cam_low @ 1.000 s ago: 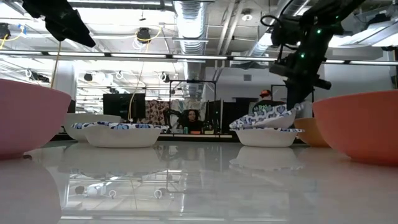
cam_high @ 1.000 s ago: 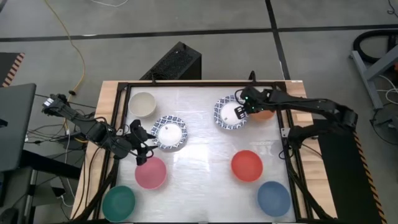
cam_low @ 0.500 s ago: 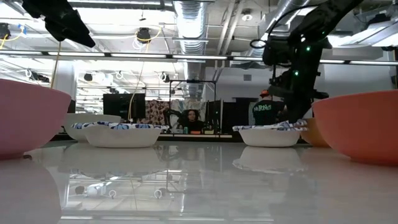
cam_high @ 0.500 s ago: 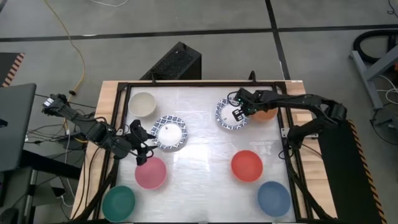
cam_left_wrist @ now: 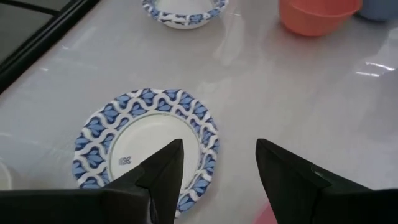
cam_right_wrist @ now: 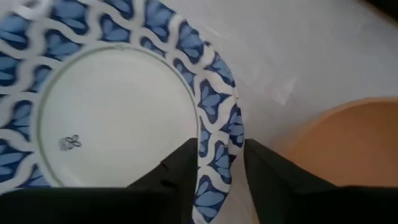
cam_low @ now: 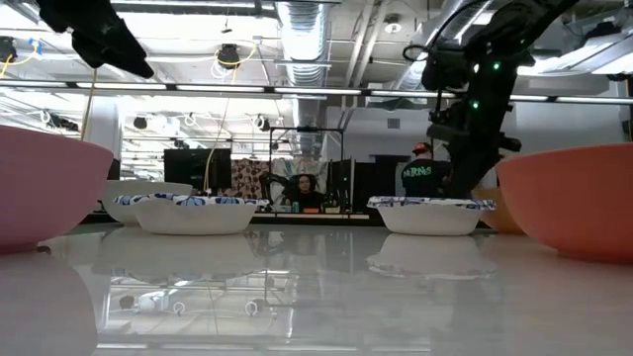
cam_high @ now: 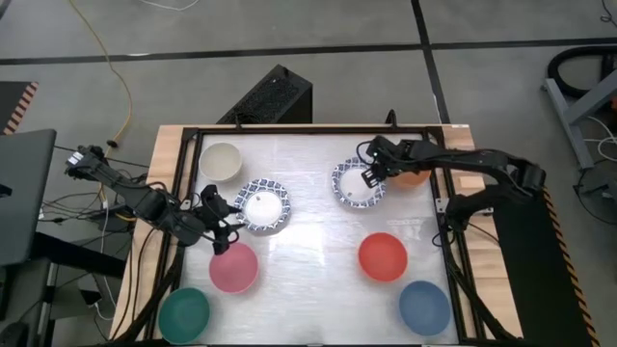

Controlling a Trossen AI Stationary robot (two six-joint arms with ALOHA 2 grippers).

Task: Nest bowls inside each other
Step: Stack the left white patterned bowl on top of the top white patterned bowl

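Right tool (cam_high: 369, 174) straddles the rim of the patterned bowl (cam_high: 357, 185) near the bench's far right, fingers parted on either side of it, not pinching; the orange bowl (cam_high: 413, 173) sits just beside. Left tool (cam_high: 220, 224) hangs open at the other patterned bowl (cam_high: 263, 205), holding nothing.

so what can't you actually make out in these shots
- Orange bowl, high view: mostly covered by the right arm.
- Right-hand patterned bowl, low view: whether it is one bowl or two nested; only its side shows.
- Pink bowl and red bowl, low view: cut off by the picture's edges.
- Green bowl and blue bowl: seen only from above, outside the low view.
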